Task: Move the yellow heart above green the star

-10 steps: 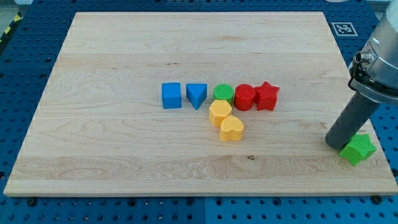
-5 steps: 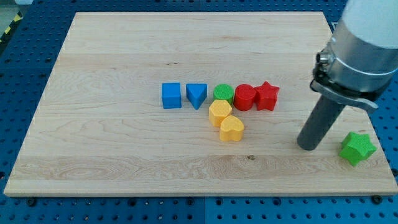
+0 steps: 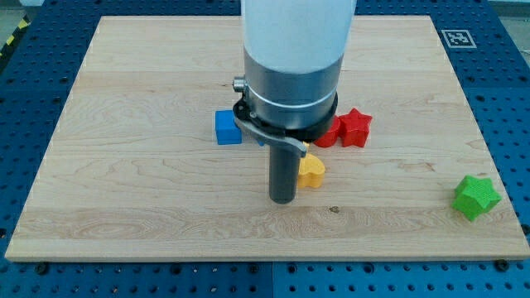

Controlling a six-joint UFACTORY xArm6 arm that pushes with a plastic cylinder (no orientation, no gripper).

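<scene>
The yellow heart lies near the board's middle, partly hidden by my rod. My tip rests on the board just left of the heart and slightly below it, close to touching. The green star sits far off at the view's right, near the bottom right corner of the board. The arm's body hides the yellow hexagon, the green cylinder and the blue triangle.
A blue cube shows left of the arm. A red cylinder and a red star show to its right, above the heart. The wooden board lies on a blue perforated table.
My rod has swept from beside the green star at the right across to the left side of the yellow heart. The blocks have not visibly moved.
</scene>
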